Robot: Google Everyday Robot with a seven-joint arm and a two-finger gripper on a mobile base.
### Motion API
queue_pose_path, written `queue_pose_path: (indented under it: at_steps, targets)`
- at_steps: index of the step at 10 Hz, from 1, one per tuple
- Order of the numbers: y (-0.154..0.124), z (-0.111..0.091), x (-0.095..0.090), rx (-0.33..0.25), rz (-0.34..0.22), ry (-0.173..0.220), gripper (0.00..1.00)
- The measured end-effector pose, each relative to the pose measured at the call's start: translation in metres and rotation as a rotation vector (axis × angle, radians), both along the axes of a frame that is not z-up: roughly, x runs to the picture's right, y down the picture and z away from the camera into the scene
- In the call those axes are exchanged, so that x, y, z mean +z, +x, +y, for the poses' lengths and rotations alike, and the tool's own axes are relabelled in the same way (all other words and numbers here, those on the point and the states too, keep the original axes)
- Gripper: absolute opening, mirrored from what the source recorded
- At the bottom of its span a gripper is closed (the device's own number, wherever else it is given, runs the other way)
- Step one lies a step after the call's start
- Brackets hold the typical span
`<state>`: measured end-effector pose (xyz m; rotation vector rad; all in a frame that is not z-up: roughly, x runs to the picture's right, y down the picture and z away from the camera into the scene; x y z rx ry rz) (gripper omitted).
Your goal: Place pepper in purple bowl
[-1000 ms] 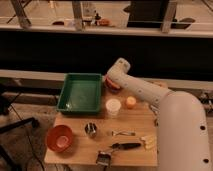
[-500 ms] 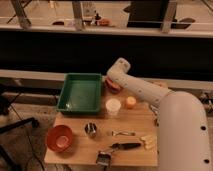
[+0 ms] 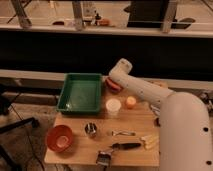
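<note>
A wooden desk [image 3: 135,120] carries the items under review. The robot's white arm [image 3: 145,90] reaches from the lower right across the desk's back right corner, bending at a rounded joint near the rear edge. The gripper [image 3: 112,83] sits at the far end of that arm, low over the back of the desk just right of the green tray [image 3: 80,93]; whether it is spread or closed cannot be told, as the arm covers it. A reddish form showing just under the arm at that spot appears to be the pepper [image 3: 115,85], with a darker rounded shape beneath it that may be the purple bowl [image 3: 111,89]; whether the pepper rests in the bowl or is gripped cannot be determined. The green tray lies at the back left of the desk. A white cup [image 3: 113,107] stands just right of the tray's front corner, and a small round orange item [image 3: 130,102] sits beside the cup to its right. An orange bowl [image 3: 59,138] occupies the front left corner. A small metal cup [image 3: 90,129] stands near the desk's middle front. A black-handled utensil [image 3: 125,145] lies toward the front right.
</note>
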<state>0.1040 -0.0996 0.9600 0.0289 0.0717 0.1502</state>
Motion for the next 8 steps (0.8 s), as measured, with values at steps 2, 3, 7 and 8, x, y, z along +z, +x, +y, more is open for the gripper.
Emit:
queue_pose_path:
  at_steps: [2, 3, 7, 8]
  targets:
    - [0.0036, -0.0010, -0.0008, -0.008, 0.009, 0.007, 0.38]
    - [0.0047, -0.0012, -0.0010, -0.009, 0.012, 0.009, 0.35]
    - [0.0104, -0.0039, -0.0025, -0.018, 0.028, 0.021, 0.25]
    - [0.0111, -0.0043, -0.0028, -0.020, 0.031, 0.024, 0.23]
